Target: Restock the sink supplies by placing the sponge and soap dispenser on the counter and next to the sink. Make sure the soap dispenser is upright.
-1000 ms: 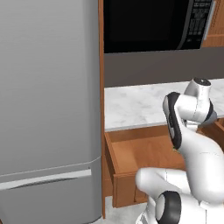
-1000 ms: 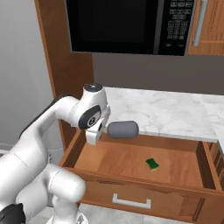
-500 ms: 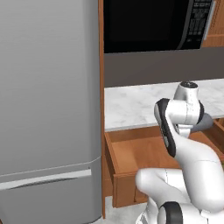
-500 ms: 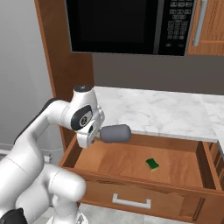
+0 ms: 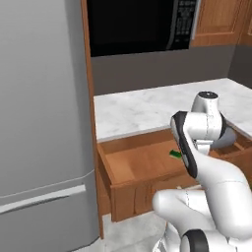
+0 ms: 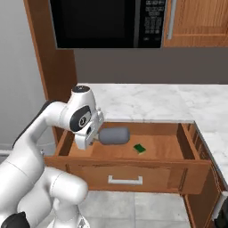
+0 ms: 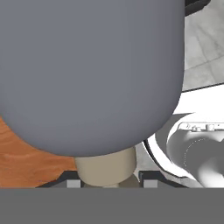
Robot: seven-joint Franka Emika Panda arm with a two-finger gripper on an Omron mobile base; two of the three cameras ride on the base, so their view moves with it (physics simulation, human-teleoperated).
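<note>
Soap dispenser is what I have at the end of the arm: a dark grey rounded bottle, lying on its side in the air over the open drawer, its length roughly level with the drawer floor. From the hand camera its grey body takes up most of the frame, and a short beige neck sticks out at the bottom between the finger tips. From the right base camera I see the bottle projecting from the claw, so I read the claw as pinching the soap dispenser at its neck end. I cannot make out the pump nozzle itself.

Inside the wooden drawer lies the sponge, a small flat piece showing green on top, resting on the drawer floor to the side of the bottle and apart from it. From the left base camera I see the same green sponge just beside the arm's elbow, with the drawer pulled out under the white marble table.

A black microwave sits above the table, with a panel of small white buttons whose markings are too small for me to read. A tall grey fridge stands beside the drawer.
</note>
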